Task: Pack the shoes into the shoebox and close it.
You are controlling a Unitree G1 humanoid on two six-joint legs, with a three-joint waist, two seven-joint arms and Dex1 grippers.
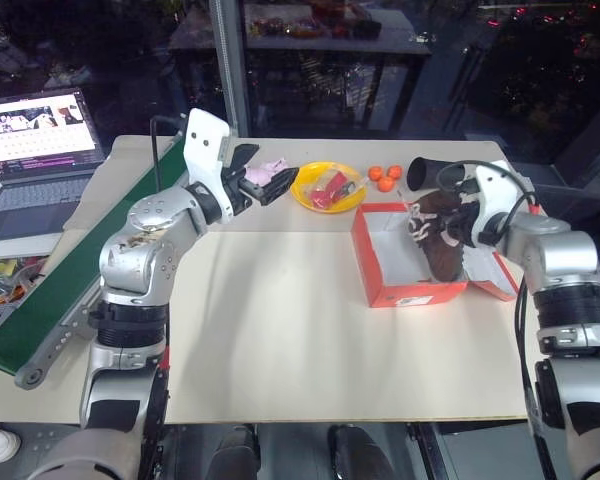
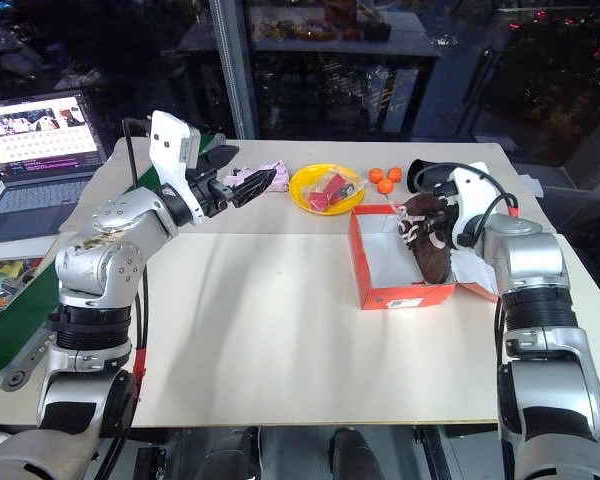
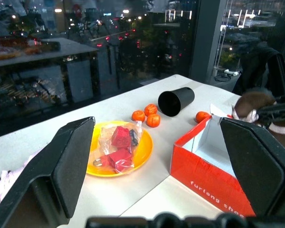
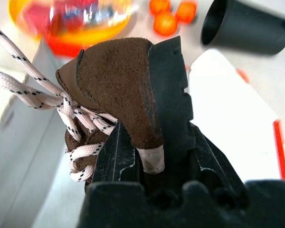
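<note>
The red-orange shoebox [image 1: 410,290] stands open on the right of the table, white inside, with its lid [image 1: 495,272] folded out flat to the right. A dark brown shoe [image 1: 438,240] with cream laces hangs toe-down into the box's right half. My right gripper [image 1: 458,222] is shut on the shoe's heel; in the right wrist view the black fingers [image 4: 168,99] clamp the heel [image 4: 116,83]. My left gripper [image 1: 260,175] is raised over the back of the table, left of centre, open and holding nothing, its fingers [image 3: 66,161] wide apart.
A pink soft bundle [image 1: 272,170] lies right by the left gripper's tips. Behind the box sit a yellow bowl [image 1: 325,187] of red packets, small orange fruits [image 1: 385,178] and a black cup [image 1: 427,172] on its side. A green belt [image 1: 70,270] and a laptop [image 1: 40,150] border the left.
</note>
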